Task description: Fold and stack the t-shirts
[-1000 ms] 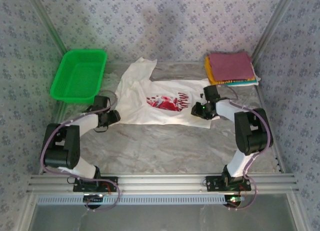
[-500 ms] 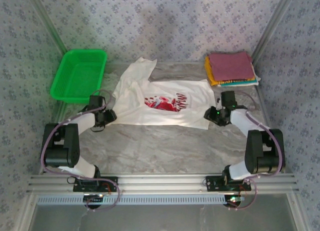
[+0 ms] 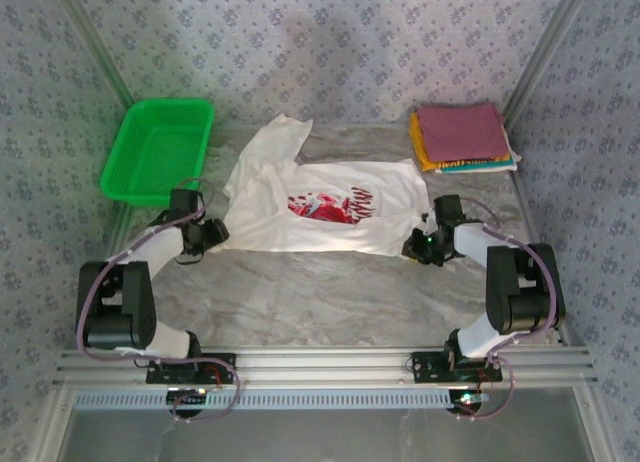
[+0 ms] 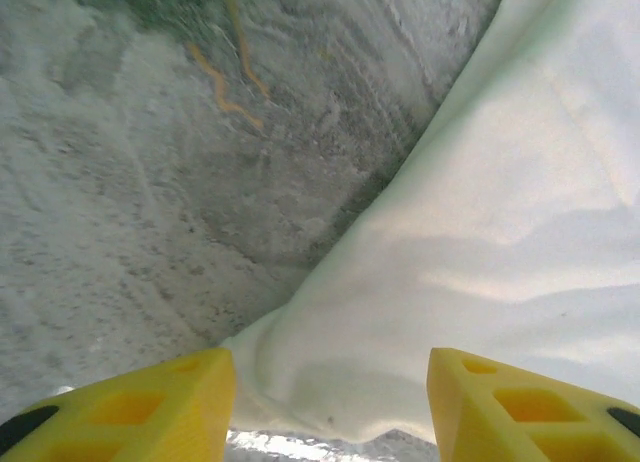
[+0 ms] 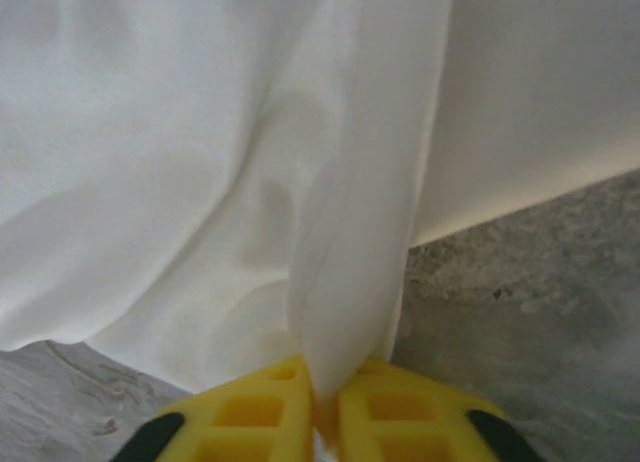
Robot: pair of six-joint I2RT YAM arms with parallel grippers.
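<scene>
Now that the right claw (image 5: pixel 322 402) has pinched shut on the white t-shirt (image 5: pixel 200 132), the left claw (image 4: pixel 330 377), open astride its corner, should grip next.

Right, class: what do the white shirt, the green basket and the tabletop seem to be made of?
The shirt looks like soft, matte cloth: it drapes and creases. The basket looks like moulded plastic: bright, even mesh walls. The tabletop is marbled grey, perhaps a printed sheet rather than stone; it seems faintly wrinkled.

matt white cloth t-shirt (image 3: pixel 300 182), green plastic mesh basket (image 3: pixel 160 152), rough grey table (image 3: pixel 330 292), yellow plastic right gripper fingers (image 5: pixel 250 412)
</scene>
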